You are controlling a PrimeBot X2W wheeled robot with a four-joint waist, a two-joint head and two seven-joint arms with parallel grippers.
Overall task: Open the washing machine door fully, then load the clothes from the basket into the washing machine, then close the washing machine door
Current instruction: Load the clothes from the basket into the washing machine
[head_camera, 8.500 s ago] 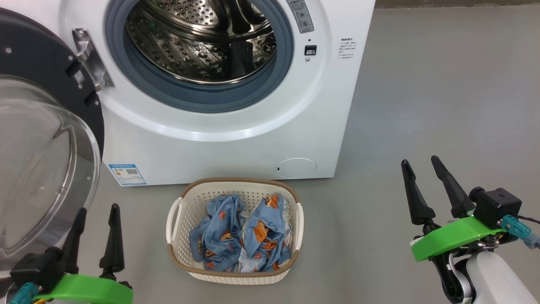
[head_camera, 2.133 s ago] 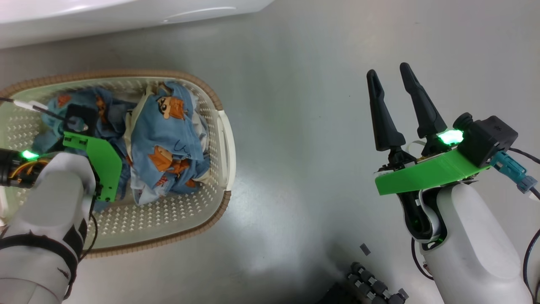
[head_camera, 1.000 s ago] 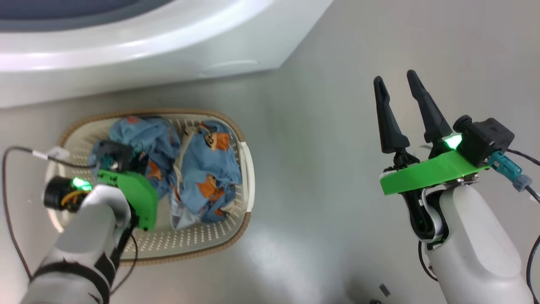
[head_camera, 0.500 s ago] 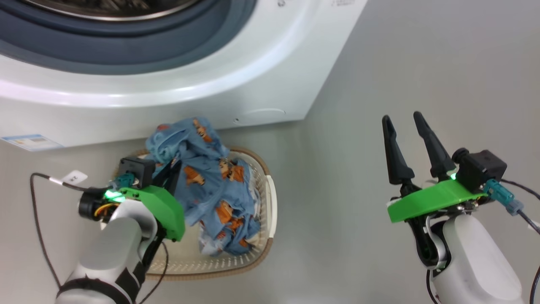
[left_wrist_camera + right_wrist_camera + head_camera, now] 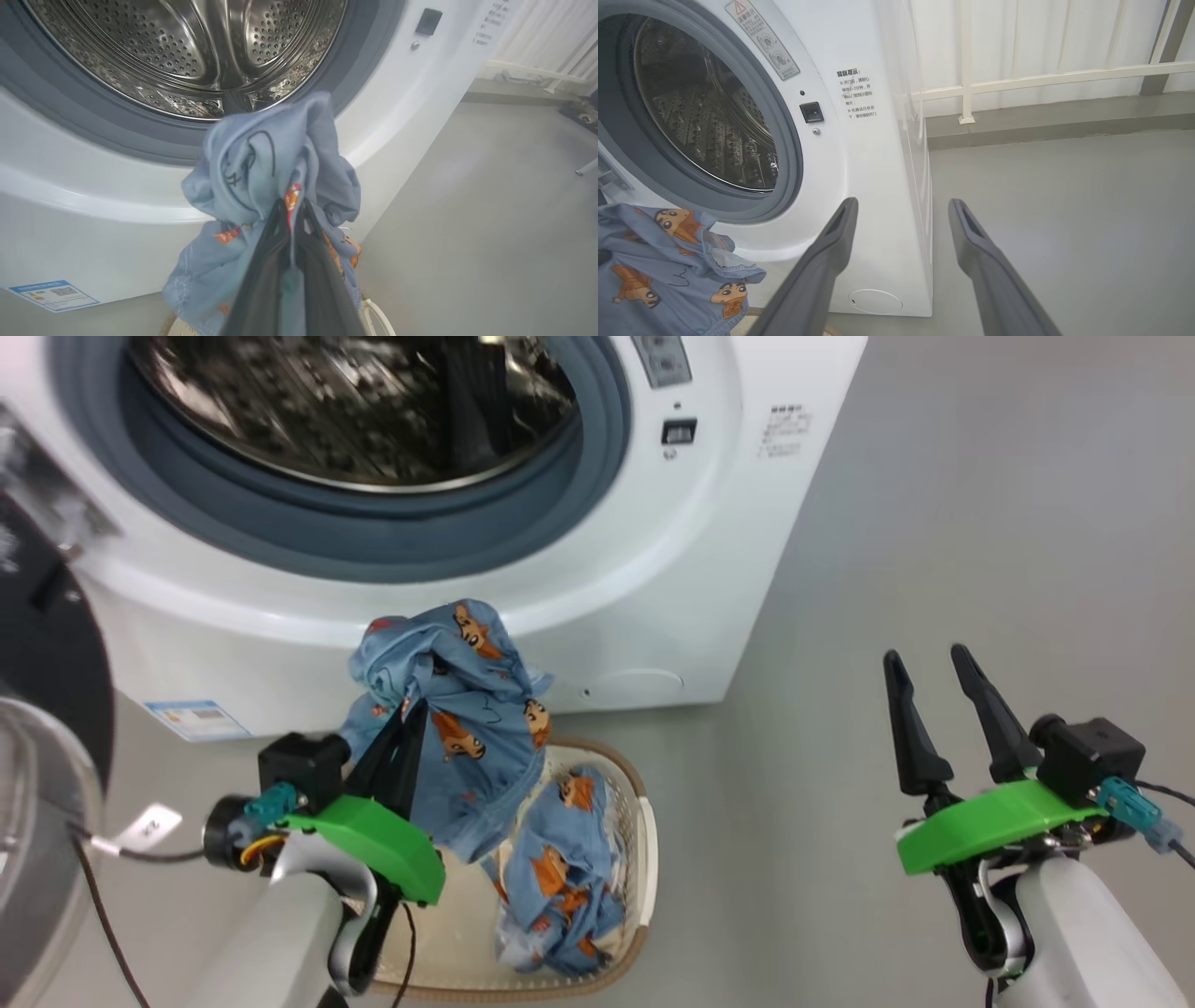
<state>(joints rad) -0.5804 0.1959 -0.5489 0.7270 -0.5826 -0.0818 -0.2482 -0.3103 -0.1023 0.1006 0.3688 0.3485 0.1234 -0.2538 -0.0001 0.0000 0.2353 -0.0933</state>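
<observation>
Head view, machine (image 5: 653,569): white, front toward the camera, drum (image 5: 355,401) open to view.
Head view, door (image 5: 37,644): swung open at the machine's left, black with a clear bowl.
Head view, basket (image 5: 644,840): on the floor (image 5: 980,523) just in front of the machine.
Head view, left gripper (image 5: 411,728): in front of the machine, above the basket; jaws clamped on the held garment (image 5: 457,728).
Head view, held garment: blue and bunched, hanging below the machine's opening, outside the drum.
Head view, other garment (image 5: 560,868): lying in the basket.
Head view, right gripper (image 5: 926,658): off the machine's right corner, over bare floor; jaws spread wide, holding nothing.
Left wrist view, left gripper (image 5: 292,205): jaws pinched together, blue cloth between them.
Left wrist view, held garment (image 5: 261,163): before the lower rim of the machine's (image 5: 93,233) opening.
Right wrist view, right gripper (image 5: 902,205): jaws wide apart and empty, pointing at the machine's (image 5: 868,163) right front edge.
Right wrist view, held garment (image 5: 668,270): in front of the machine, below its opening.
</observation>
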